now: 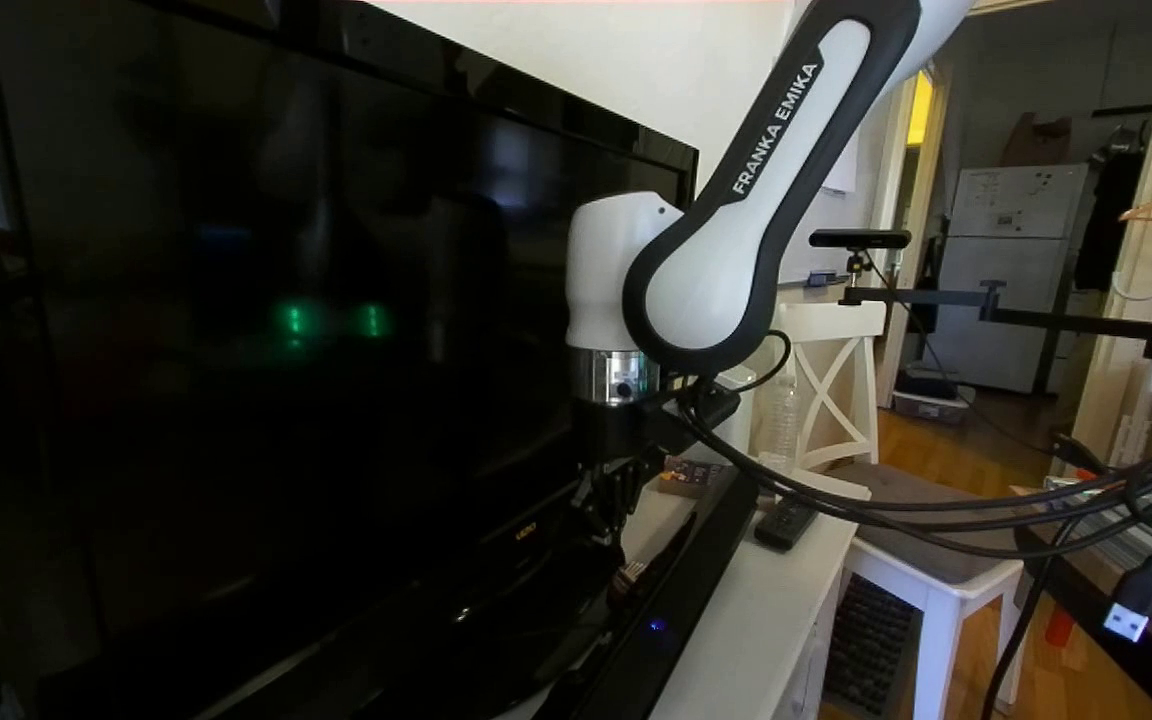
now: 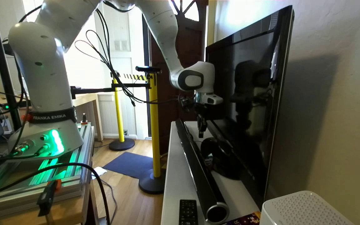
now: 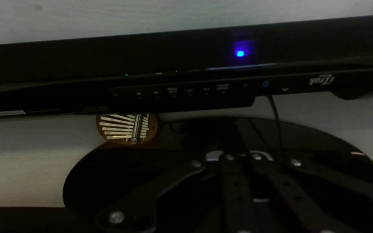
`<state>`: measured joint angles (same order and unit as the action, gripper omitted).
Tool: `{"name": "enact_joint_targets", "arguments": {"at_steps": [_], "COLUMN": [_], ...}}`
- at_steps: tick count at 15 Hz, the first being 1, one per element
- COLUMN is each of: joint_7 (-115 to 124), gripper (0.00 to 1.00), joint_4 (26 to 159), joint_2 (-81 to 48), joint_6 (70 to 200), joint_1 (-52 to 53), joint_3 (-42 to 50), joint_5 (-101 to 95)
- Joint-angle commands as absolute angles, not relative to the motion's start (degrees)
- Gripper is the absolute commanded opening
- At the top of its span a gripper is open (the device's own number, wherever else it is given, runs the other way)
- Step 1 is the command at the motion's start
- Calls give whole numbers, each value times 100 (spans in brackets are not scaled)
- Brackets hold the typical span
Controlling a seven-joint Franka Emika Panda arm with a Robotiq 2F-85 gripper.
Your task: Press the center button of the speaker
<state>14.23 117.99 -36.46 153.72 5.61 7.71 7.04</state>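
The end effector is closed on nothing; if lowered straight, the TV base beneath could be struck, since the speaker is set beside, not below.

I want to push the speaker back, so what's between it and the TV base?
The wrist view shows a wooden thumb piano there, overlapping the rim of the TV base, and a thin cable crossing from the speaker.

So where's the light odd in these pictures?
Wrist view: dim, the speaker nearly black around a glowing blue light; in an exterior view, hazy green glints on the TV; in an exterior view, white glare behind the robot arm, shadow on the wall.
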Motion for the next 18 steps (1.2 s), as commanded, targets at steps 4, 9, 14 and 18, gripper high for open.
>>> {"name": "enact_joint_targets", "arguments": {"at_steps": [4, 9, 14, 18], "joint_7": [1434, 2175, 3379, 4333], "gripper": [39, 73, 100, 100], "joint_4": [12535, 13492, 14226, 14602], "joint_2": [-2645, -1516, -282, 657], "joint_6": [13864, 13997, 13824, 13641], "joint_1": [538, 832, 901, 701], "joint_3": [563, 658, 595, 289], "joint_5": [533, 159, -623, -1292]}}
